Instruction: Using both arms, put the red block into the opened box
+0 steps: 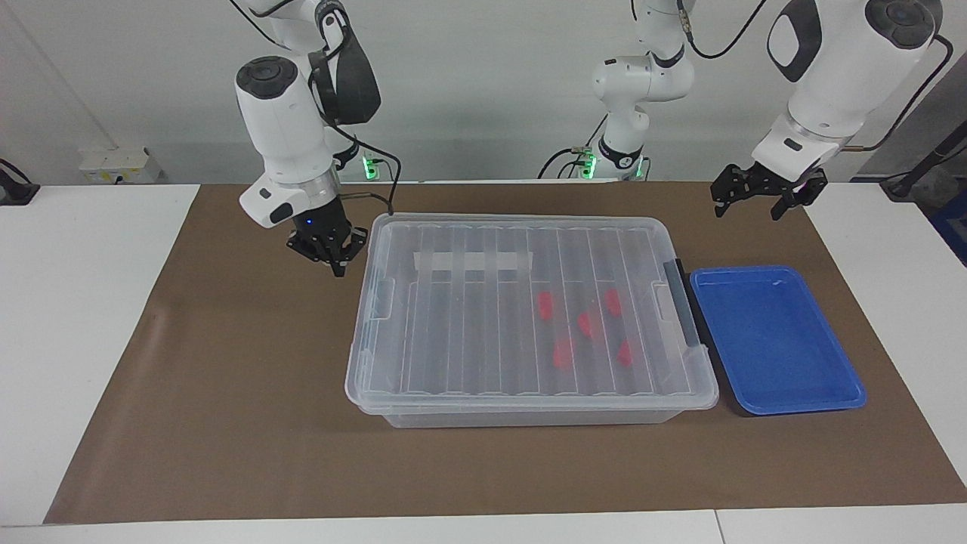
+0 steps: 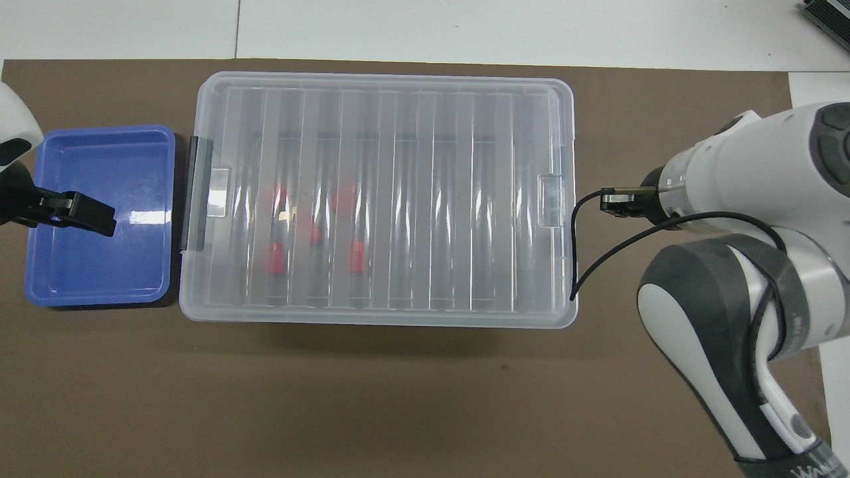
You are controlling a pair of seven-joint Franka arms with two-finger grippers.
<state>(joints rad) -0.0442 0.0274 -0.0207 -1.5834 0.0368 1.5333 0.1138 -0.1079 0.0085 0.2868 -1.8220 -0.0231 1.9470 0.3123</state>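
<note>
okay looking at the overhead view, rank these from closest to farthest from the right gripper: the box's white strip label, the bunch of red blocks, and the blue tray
Measured from the right gripper, shut, over the mat past the box's end:
1. White strip label, in the box's half toward the right arm.
2. Red blocks, inside the box's half toward the left arm.
3. Blue tray, at the left arm's end.
</note>
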